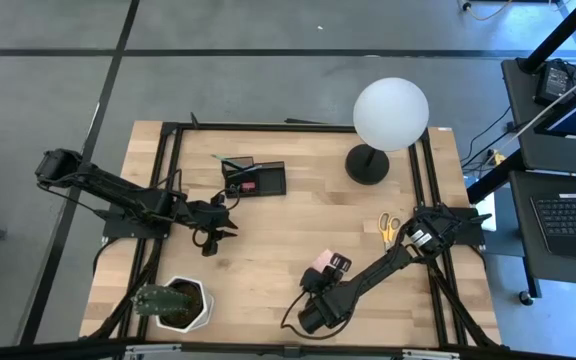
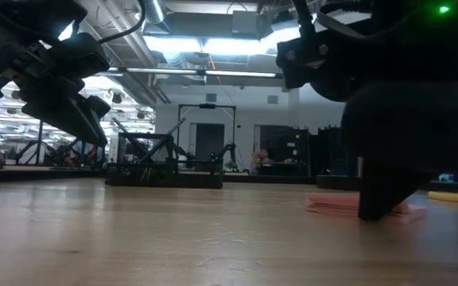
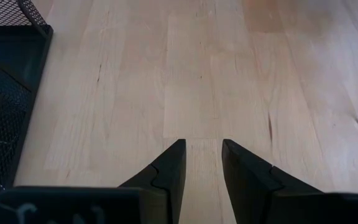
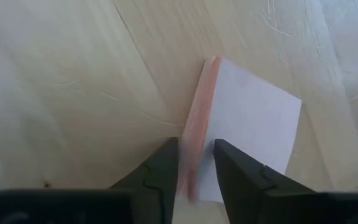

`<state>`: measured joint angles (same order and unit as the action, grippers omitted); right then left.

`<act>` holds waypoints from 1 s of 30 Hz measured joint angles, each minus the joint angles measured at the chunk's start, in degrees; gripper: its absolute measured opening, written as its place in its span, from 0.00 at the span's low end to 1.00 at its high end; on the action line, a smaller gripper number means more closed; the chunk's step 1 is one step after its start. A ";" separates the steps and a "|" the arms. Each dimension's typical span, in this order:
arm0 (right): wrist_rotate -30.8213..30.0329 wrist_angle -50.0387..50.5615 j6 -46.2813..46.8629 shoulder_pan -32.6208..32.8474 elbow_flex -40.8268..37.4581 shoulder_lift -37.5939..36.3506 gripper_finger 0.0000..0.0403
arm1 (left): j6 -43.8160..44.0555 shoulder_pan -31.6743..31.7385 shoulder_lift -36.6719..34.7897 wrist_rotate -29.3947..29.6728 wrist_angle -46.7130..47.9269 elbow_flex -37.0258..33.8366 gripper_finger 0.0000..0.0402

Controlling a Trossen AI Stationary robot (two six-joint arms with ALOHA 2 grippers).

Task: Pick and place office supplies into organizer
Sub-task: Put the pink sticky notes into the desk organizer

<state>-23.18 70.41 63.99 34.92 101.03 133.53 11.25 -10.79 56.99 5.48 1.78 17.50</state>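
— Wood all over: what does the table look like from above?

— Pale planks inside a black frame, standing on a grey floor crossed by dark lines. At 12 o'clock from the table's centre, a little toward 11, sits the black organizer, with a touch of pink in one compartment and a thin pencil sticking out at its far corner. At 1 o'clock stands a white globe lamp on a black round foot. At 7 o'clock is a white plant pot.

— And the supplies?

— Yellow-handled scissors lie at 3 o'clock, near the right rail. The pink sticky-note pad lies at 5 o'clock, flat on the wood.

— Where are the arms?

— The right gripper is down at the pad; its fingers are a little apart, with the pad's pink edge between them. I cannot tell whether they touch it. The low view shows the dark gripper standing right on the pad.

— The left one?

— The left gripper hangs above bare wood at 9 o'clock, just beside the organizer's mesh wall, jaws spread, holding nothing.

— The room behind?

— Ceiling lights, black metal frames and benches well beyond the table. Desks with a keyboard stand off to the right.
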 joint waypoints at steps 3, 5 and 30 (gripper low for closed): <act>0.08 0.37 -0.02 0.00 -0.09 0.08 0.23 | 0.00 0.00 0.02 0.00 -0.05 0.00 0.24; 0.16 0.45 -0.04 -0.02 -0.11 0.09 0.21 | 0.00 0.01 0.00 0.02 -0.06 0.00 0.24; 0.74 5.79 -0.41 -0.07 3.61 0.52 0.00 | -0.06 -0.17 0.02 -4.15 -12.66 -0.02 0.24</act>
<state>-22.44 76.20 63.57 34.85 104.64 134.06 11.18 -10.96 57.01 1.32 -10.88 17.47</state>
